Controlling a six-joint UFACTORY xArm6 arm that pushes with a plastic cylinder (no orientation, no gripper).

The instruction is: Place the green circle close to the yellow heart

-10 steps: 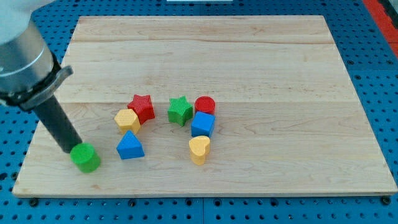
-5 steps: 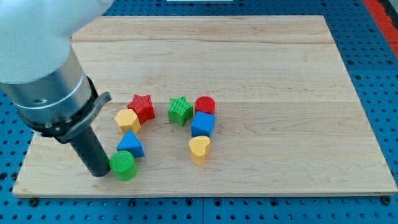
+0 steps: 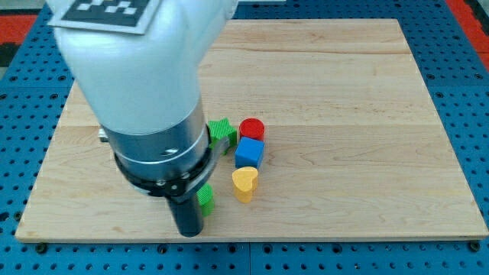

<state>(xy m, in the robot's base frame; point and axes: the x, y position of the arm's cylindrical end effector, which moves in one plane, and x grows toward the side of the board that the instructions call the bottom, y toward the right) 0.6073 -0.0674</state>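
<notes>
The green circle shows only as a sliver beside my rod, low on the board and a short way left of the yellow heart. My tip rests on the board just left of and below the green circle, touching or nearly touching it. The arm's bulky white and grey body covers much of the view's left half.
A blue cube sits just above the yellow heart, with a red cylinder above it. A green star is partly hidden by the arm. The red star, yellow hexagon and blue triangle are hidden behind the arm. The wooden board lies on a blue pegboard.
My tip has swept to the view's right along the board's bottom, pushing the green circle from the left side to just left of the yellow heart. The arm now hides the left blocks.
</notes>
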